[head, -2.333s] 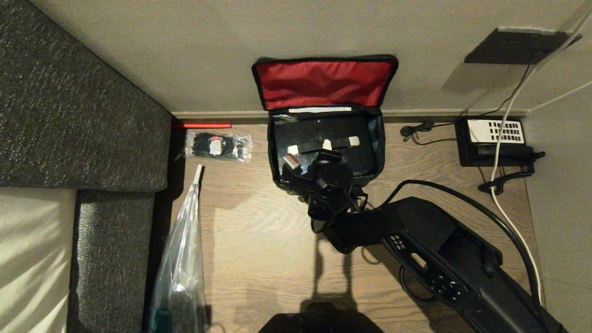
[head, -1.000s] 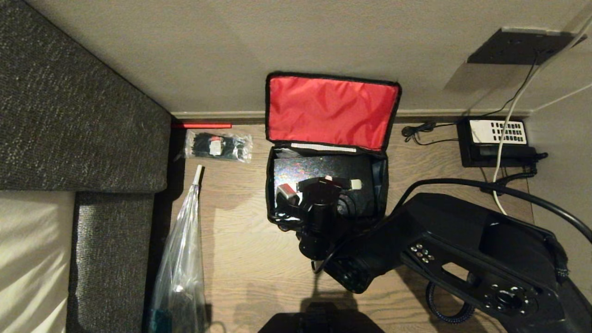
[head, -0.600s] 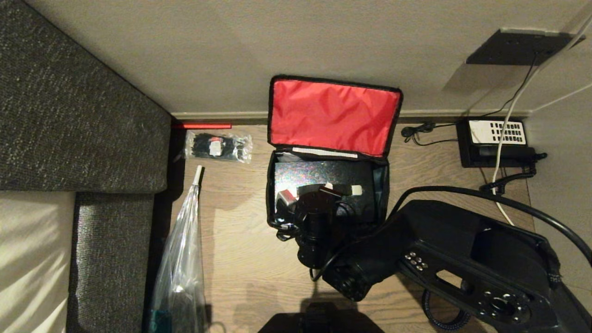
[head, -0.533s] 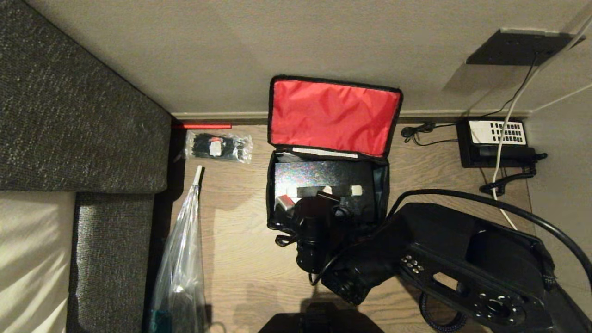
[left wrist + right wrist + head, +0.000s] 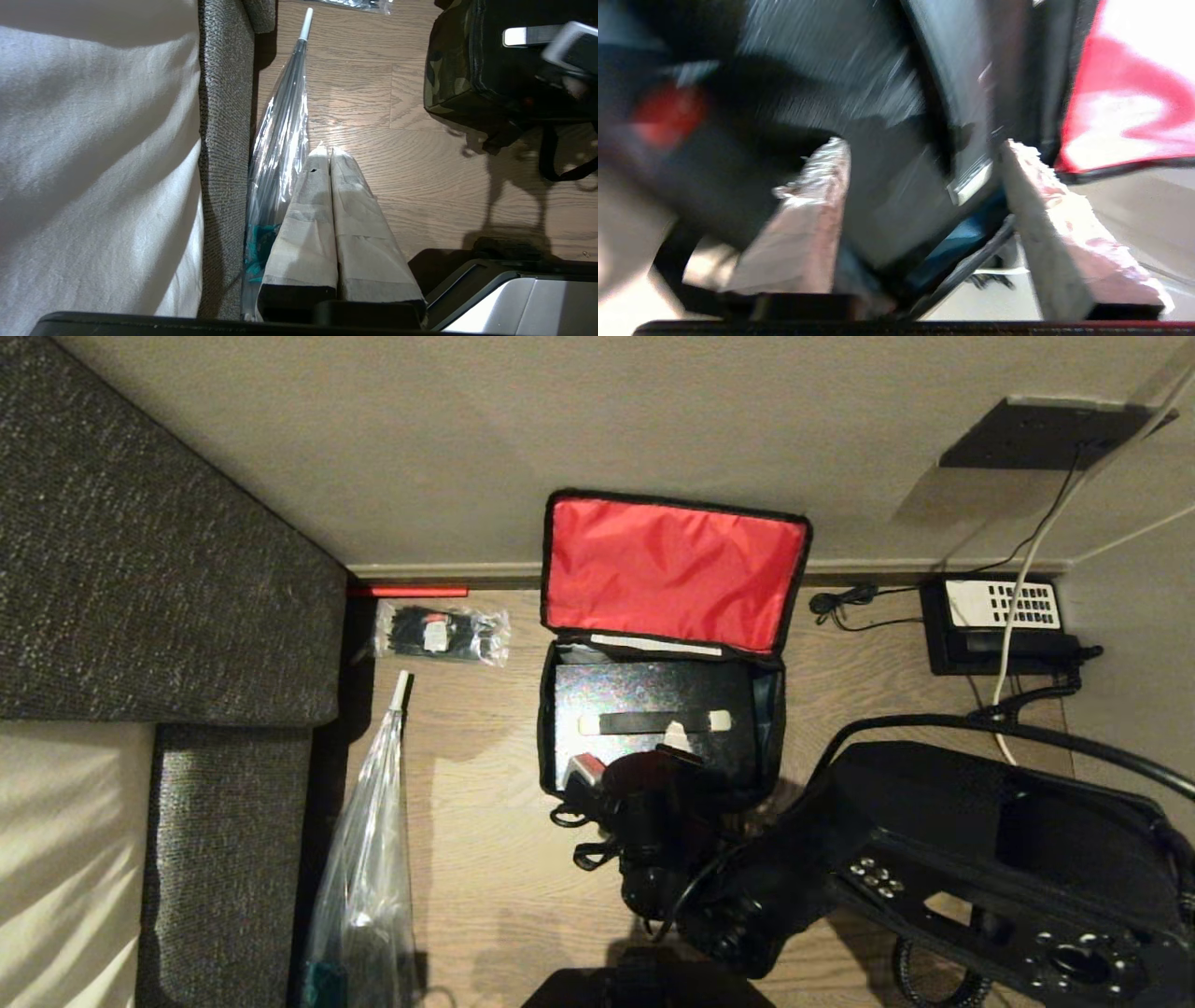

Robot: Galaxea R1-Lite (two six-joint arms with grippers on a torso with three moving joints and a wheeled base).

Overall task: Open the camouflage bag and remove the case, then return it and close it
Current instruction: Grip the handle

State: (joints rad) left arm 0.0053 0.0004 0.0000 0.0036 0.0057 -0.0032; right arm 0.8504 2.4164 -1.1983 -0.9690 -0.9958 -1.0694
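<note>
Our right gripper (image 5: pixel 627 773) hangs over the bag's (image 5: pixel 551 747) near edge, its fingers (image 5: pixel 810 219) spread apart and gripping nothing; the right wrist view is blurred but shows a clear gap between them. The case (image 5: pixel 653 695) lies flat inside the bag, handle (image 5: pixel 653 721) up, just beyond the fingertips. The lid (image 5: pixel 672 569) stands open with its red lining leaning on the wall (image 5: pixel 448 448), so the bag's far side has no room. The floor (image 5: pixel 495 859) on the near side lies bare up to our right arm (image 5: pixel 934 859). Left of the bag we see a plastic-wrapped umbrella (image 5: pixel 369 859) along the sofa (image 5: pixel 159 569) and a packet of black ties (image 5: pixel 439 632) near the skirting. To the right, a phone (image 5: pixel 999 625) and its cables (image 5: pixel 845 602) sit in the corner. Our left gripper (image 5: pixel 327 156) is parked beside the umbrella, fingers pressed together.
</note>
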